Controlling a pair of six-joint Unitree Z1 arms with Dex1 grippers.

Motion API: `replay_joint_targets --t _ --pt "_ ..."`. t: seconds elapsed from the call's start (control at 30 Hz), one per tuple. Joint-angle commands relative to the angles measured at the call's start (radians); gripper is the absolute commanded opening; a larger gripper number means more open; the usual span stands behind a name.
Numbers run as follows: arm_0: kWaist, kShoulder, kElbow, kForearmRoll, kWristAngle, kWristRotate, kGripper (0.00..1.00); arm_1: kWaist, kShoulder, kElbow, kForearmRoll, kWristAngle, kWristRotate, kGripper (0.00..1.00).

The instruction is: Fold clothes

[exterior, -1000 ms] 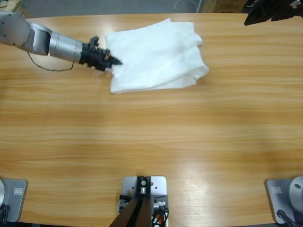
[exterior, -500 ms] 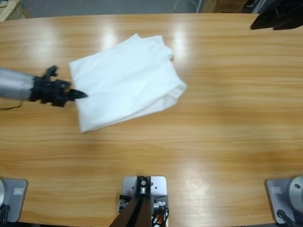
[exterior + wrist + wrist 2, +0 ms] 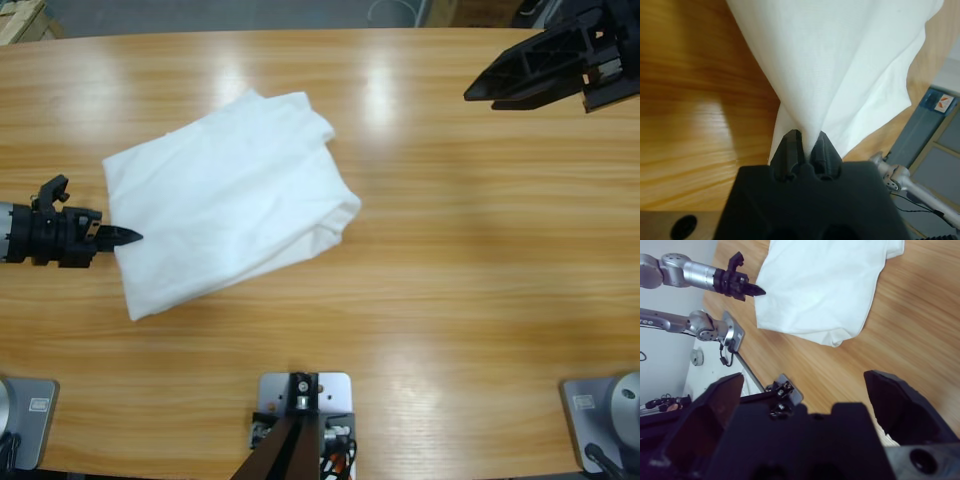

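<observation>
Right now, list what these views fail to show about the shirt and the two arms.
- Shirt: chest text, neck and sleeves hidden in its own folds, every view.
- Pinched shirt edge: covered by the left gripper fingers, left wrist view.
- Left arm: cut off by the high view's left edge.
- Right gripper: arm cut off at the top right corner.

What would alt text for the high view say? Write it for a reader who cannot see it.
A folded white T-shirt lies on a long wooden table, its left edge pinched by the left pincer reaching in from the left side. The right pincer hangs open over the table's upper right corner, holding nothing.
</observation>
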Motion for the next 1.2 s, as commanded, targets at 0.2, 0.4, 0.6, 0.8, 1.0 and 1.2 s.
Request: replay_joint_targets --t 0.2,0.4,0.6,0.8,1.0,1.2 --pt "0.172 -0.328 -0.038 0.348 0.078 -0.018 0.0 -0.002 0.122 0.0 -0.068 0.082 0.001 0.977" --pt "0.162 -0.256 -0.292 0.551 0.124 0.027 0.0 0.001 0.116 0.008 -0.064 0.084 -0.005 0.977" --pt "0.003 -0.127 -0.512 0.62 0.138 0.004 0.0 0.002 0.124 0.012 -0.076 0.09 -0.008 0.977" --pt "-0.184 0.007 -0.605 0.625 0.145 -0.062 0.0 0.003 0.127 0.01 -0.079 0.101 -0.006 0.977" --pt "-0.302 0.157 -0.725 0.659 0.14 -0.073 0.0 0.003 0.13 0.01 -0.077 0.112 -0.006 0.977" --pt "-0.341 0.334 -1.024 0.876 0.138 0.004 0.0 0.003 0.143 0.005 -0.081 0.116 -0.006 0.977"
